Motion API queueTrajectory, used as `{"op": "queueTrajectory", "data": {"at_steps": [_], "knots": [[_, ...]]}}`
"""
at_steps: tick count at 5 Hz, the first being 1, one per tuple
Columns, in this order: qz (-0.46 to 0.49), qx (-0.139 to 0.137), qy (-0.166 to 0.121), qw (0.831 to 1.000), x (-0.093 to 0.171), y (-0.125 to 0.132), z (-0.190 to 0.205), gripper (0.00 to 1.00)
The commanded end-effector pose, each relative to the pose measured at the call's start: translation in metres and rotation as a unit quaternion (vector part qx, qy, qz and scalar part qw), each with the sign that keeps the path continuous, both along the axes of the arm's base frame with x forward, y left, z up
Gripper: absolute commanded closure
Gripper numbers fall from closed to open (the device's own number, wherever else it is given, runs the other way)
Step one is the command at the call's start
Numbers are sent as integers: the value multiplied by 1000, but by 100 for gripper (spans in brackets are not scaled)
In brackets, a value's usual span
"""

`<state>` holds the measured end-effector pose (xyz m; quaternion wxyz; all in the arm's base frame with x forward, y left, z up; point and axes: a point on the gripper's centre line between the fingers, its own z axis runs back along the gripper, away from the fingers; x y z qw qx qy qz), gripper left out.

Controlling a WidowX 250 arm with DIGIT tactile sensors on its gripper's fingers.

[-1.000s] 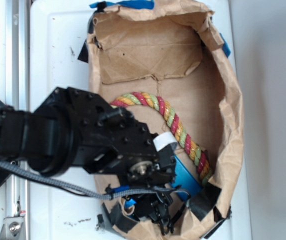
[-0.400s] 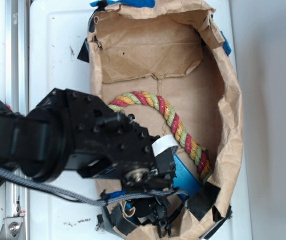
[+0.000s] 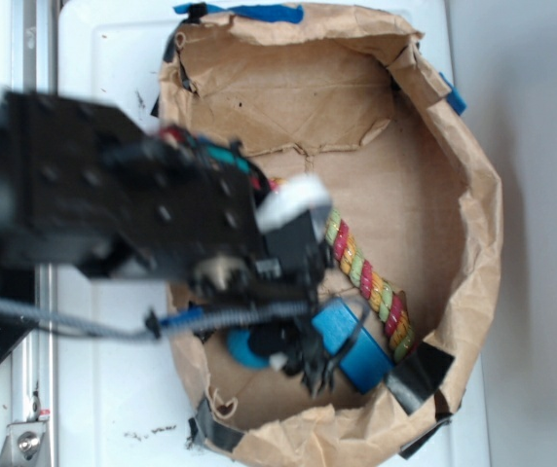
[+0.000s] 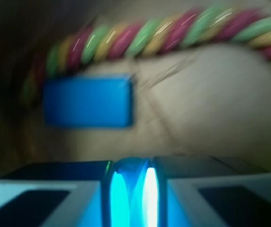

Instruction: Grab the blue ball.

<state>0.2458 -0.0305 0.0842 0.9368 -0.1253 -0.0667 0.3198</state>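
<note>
The blue ball (image 4: 131, 166) is squeezed between my two pads in the wrist view, glowing teal at the bottom centre. From outside, the blue ball (image 3: 243, 348) shows as a teal patch beside the dark fingertips of my gripper (image 3: 286, 356). My gripper (image 4: 131, 182) is shut on it, above the floor of the brown paper container (image 3: 473, 195). The arm is blurred with motion and hides the container's left part.
A flat blue rectangular block (image 3: 351, 342) lies just right of the fingertips, also seen as the blue block (image 4: 88, 101). A multicoloured rope toy (image 3: 368, 278) curves along the container's right side, the rope toy (image 4: 173, 33) crossing the wrist view's top. Crumpled paper walls ring everything.
The arm has risen and swung toward the container's back, carrying the ball up from the front corner. The blue block is now uncovered, and the paper wall on the right has bulged outward.
</note>
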Motion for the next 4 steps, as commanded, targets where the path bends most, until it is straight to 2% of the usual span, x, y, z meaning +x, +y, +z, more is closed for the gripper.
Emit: {"op": "queueTrajectory", "data": {"at_steps": [1, 2, 3, 4], "knots": [[80, 87, -2, 993, 10, 29, 37, 100], [109, 133, 10, 985, 5, 33, 48, 100], [104, 128, 52, 985, 4, 39, 53, 100], [100, 95, 46, 989, -2, 47, 68, 100]]}}
